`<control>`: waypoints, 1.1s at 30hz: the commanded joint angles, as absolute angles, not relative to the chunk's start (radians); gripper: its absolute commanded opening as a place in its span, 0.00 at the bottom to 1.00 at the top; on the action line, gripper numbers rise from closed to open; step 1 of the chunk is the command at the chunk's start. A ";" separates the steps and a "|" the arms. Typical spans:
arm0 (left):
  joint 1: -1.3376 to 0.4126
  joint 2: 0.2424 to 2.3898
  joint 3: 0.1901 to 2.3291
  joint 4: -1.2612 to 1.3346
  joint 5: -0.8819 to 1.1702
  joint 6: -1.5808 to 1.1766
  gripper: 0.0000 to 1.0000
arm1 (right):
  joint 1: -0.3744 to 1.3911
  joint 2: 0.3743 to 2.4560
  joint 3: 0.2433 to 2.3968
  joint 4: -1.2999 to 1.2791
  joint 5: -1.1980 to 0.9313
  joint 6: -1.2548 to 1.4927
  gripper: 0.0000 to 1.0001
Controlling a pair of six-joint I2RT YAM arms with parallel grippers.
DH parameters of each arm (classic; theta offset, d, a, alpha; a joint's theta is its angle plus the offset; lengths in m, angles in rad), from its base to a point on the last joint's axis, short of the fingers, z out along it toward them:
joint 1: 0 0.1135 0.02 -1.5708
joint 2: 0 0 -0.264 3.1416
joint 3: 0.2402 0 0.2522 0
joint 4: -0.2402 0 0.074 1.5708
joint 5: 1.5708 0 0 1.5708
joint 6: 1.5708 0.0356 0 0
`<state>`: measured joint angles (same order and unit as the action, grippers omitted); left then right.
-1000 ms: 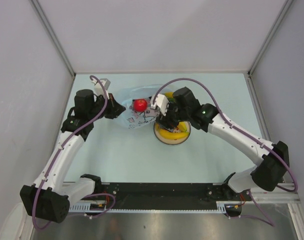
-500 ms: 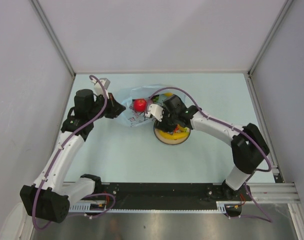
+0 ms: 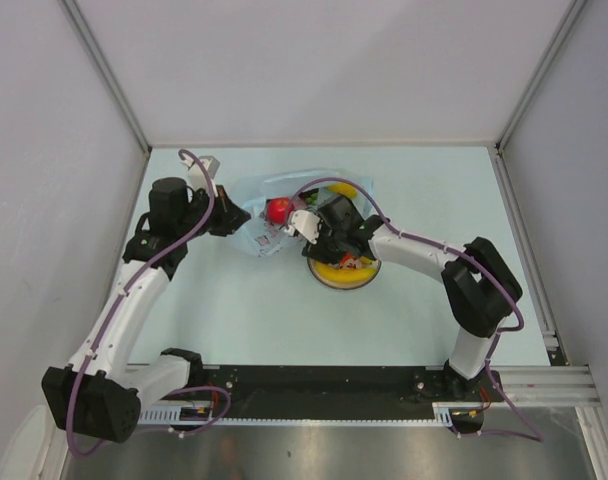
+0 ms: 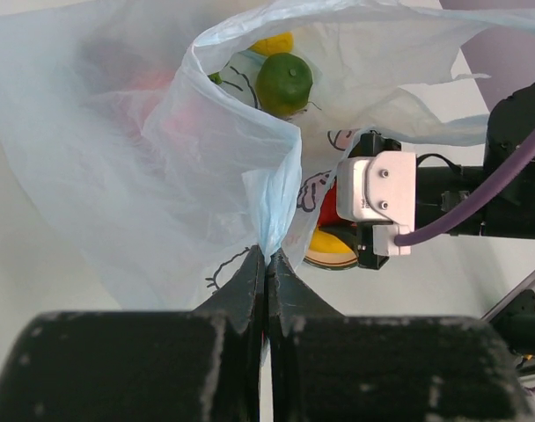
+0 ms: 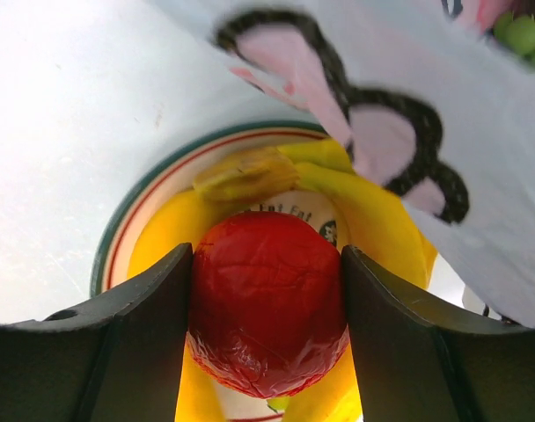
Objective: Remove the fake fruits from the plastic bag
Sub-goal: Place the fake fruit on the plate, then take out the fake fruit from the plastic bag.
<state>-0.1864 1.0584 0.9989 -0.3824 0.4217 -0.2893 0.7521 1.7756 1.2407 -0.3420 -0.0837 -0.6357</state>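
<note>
The light-blue plastic bag [image 3: 284, 186] lies at the table's middle, and my left gripper [image 3: 231, 218] is shut on a fold of its rim [image 4: 269, 220]. Inside it lie a red fruit [image 3: 278, 210], a green one [image 4: 283, 81] and a yellow one [image 4: 273, 42]. My right gripper [image 3: 324, 238] hangs over the left side of the plate [image 3: 340, 284], right beside the bag. In the right wrist view its fingers press both sides of a glossy red fruit [image 5: 266, 303], above yellow bananas [image 5: 377, 215] lying on the plate [image 5: 127, 230].
Grey enclosure walls [image 3: 64, 150] close in the left, back and right of the pale table. A black rail [image 3: 314, 385] with both arm bases runs along the near edge. Purple cables [image 3: 194, 160] loop above both wrists.
The right arm has folded in, its elbow swinging toward the middle and its wrist shifting slightly left toward the bag. The left arm and the bag's red fruit have stayed put.
</note>
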 commanded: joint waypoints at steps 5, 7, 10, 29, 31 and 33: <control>-0.169 1.074 1.011 -0.350 0.452 -0.314 0.00 | 0.798 1.796 1.246 -0.308 -0.138 -0.558 0.33; -0.167 1.078 1.009 -0.345 0.462 -0.321 0.00 | 0.798 1.798 1.246 -0.299 -0.141 -0.558 0.38; -0.167 1.085 1.011 -0.341 0.468 -0.325 0.00 | 0.801 1.793 1.246 -0.287 -0.080 -0.555 0.68; -0.163 1.023 0.989 -0.345 0.506 -0.334 0.00 | 0.765 1.552 1.472 -0.336 -0.278 -0.469 0.71; -0.163 1.008 1.003 -0.379 0.512 -0.325 0.01 | 0.767 1.670 1.546 -0.333 -0.261 -0.445 0.62; -0.163 1.003 1.031 -0.414 0.508 -0.318 0.00 | 0.767 1.759 1.600 -0.353 -0.259 -0.411 0.56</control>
